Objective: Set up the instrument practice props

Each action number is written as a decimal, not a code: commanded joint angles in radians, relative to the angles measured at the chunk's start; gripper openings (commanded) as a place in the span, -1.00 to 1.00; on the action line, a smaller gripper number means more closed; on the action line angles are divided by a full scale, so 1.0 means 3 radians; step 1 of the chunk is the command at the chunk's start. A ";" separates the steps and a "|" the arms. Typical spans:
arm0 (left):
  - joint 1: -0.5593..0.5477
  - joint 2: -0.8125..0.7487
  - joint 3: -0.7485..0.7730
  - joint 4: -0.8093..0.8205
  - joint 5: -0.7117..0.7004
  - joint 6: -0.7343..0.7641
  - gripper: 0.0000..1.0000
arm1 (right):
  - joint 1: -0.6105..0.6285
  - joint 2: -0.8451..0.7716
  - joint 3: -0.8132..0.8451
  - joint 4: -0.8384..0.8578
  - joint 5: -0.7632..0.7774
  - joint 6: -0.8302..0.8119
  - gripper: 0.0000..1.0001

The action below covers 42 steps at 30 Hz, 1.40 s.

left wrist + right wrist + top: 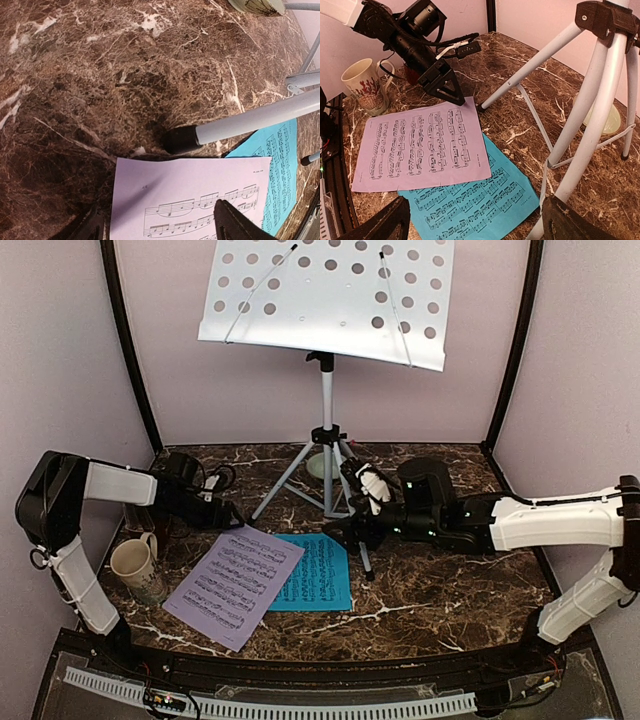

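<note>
The silver music stand (327, 430) stands at the back centre, its perforated tray (330, 295) high up and bare. The lilac sheet (235, 583) lies flat on the table and overlaps the bright-blue sheet (315, 573). My left gripper (233, 519) is open and empty, low over the lilac sheet's far edge (190, 185), beside a rubber-tipped stand leg (250, 122). My right gripper (345, 533) is open and empty above the blue sheet (480, 205), its right finger next to a stand leg (590, 145). The metronome does not show clearly.
A cream mug (135, 565) stands at the left, beside the lilac sheet. A pale-green bowl (322, 465) sits behind the tripod legs. Pale walls close in the marble table (450, 580) on three sides. A dark reddish shape (409, 75) sits behind my left arm.
</note>
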 commanded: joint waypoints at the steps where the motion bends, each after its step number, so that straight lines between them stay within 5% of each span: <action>1: 0.0002 0.0098 0.0057 -0.0082 0.0008 0.0017 0.55 | -0.0019 0.0058 0.0101 0.0110 -0.0048 -0.0027 0.85; 9: 0.0001 0.0194 0.0081 -0.0122 -0.0055 0.0025 0.47 | -0.0016 0.0073 0.0113 0.0120 -0.0061 -0.0054 0.85; 26: -0.0002 0.0178 -0.0106 0.0382 0.0636 -0.0171 -0.45 | -0.0019 0.0097 0.0075 0.0186 -0.0137 -0.0062 0.84; 34: -0.0004 0.0045 -0.0124 0.0346 0.0381 -0.0097 -0.18 | -0.0020 0.0148 0.0081 0.0192 -0.0203 -0.0058 0.82; 42: -0.0006 0.0162 -0.0035 0.0368 0.0385 -0.0127 -0.04 | 0.0193 0.0694 0.0419 -0.0051 -0.0107 -0.0138 0.41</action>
